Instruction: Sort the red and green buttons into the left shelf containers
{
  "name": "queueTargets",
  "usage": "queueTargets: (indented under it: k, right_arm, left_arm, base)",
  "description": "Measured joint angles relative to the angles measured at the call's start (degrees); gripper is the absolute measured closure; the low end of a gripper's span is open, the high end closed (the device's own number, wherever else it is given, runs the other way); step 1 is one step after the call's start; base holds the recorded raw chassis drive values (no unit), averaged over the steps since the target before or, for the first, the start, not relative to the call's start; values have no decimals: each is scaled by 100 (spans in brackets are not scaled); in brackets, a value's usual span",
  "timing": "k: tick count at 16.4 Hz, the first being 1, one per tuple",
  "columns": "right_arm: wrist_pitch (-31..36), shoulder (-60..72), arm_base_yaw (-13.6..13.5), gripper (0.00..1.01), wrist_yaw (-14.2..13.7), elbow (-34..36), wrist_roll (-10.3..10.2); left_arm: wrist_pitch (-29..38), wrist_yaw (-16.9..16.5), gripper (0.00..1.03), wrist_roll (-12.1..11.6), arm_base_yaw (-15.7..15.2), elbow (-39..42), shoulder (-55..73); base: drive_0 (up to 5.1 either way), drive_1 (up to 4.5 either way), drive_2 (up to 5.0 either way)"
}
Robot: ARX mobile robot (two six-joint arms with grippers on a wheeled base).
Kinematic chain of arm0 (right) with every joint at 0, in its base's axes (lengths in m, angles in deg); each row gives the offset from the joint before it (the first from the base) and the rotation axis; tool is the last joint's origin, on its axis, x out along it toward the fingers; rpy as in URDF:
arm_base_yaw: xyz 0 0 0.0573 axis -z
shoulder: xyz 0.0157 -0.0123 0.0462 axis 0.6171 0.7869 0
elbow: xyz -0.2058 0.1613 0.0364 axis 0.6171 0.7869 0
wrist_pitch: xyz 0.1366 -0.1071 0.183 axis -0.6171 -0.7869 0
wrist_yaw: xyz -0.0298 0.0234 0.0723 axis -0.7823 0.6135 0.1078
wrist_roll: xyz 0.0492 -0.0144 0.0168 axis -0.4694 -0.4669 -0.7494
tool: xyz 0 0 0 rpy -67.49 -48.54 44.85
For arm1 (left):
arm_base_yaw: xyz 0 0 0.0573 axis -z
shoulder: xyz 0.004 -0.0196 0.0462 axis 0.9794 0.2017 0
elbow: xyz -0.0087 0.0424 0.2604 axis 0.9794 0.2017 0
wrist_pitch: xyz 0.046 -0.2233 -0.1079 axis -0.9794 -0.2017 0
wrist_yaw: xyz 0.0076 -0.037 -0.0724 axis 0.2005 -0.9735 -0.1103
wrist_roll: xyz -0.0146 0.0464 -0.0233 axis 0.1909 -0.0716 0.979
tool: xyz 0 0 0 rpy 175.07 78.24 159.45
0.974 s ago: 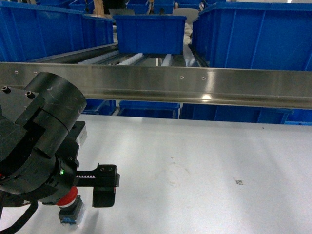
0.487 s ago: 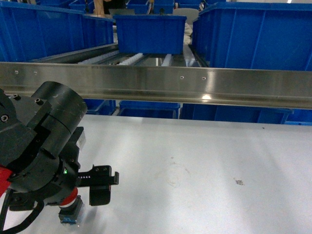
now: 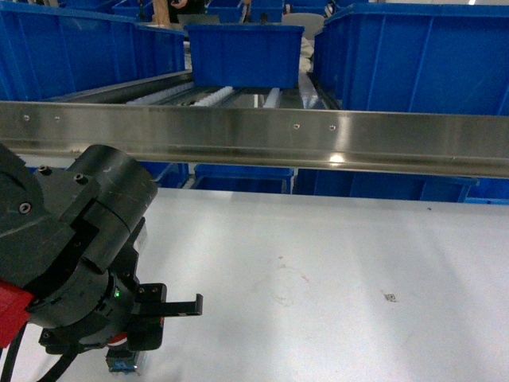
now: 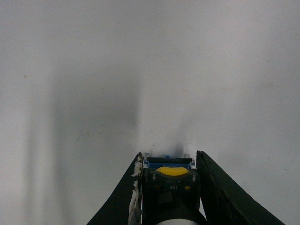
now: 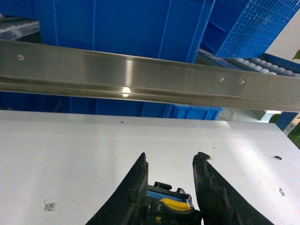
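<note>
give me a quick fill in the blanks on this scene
1. The totes behind the steel rail are coloured ___.
2. In the left wrist view, the push-button between the fingers of the left gripper has an insert coloured ___.
3. The word printed just below that insert reads ___.

Missing words: blue; yellow; TOP

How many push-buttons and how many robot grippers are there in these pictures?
Yellow-banded plastic push-buttons: 2, the left push-button and the right push-button.
Black two-fingered grippers: 2, the left gripper and the right gripper.
Total: 4.
</note>
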State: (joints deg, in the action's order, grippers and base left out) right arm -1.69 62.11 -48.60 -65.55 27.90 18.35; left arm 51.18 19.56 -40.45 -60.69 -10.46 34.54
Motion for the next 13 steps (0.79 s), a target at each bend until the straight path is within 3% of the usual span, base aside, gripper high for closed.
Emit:
queueTargets:
  k: [3, 5, 7, 10, 11, 13]
  right_arm:
    - [-2, 0, 0, 74, 0, 0, 0]
    - [-2, 0, 0, 74, 0, 0, 0]
    - [-2, 0, 0, 74, 0, 0, 0]
    - [0, 0, 0, 74, 0, 0, 0]
    - [-2, 0, 0, 74, 0, 0, 0]
    - [-2, 0, 0, 74, 0, 0, 0]
  left_arm:
    - [929, 35, 74, -481, -319, 448, -623]
    - [1891, -28, 74, -1088, -586, 785, -1443]
    - [2732, -216, 74, -1561, -629, 1093, -2063]
    - [3976, -197, 74, -2225, -229, 1644, -3143]
    - [3939, 46, 74, -2328, -17, 1801, -3571]
    - [3213, 817, 74, -2326, 509, 2109, -4575]
  base:
    - [0, 0, 0]
    - [0, 0, 0]
    - [0, 0, 0]
    - [0, 0, 0]
    - [0, 0, 0]
    - [0, 0, 0]
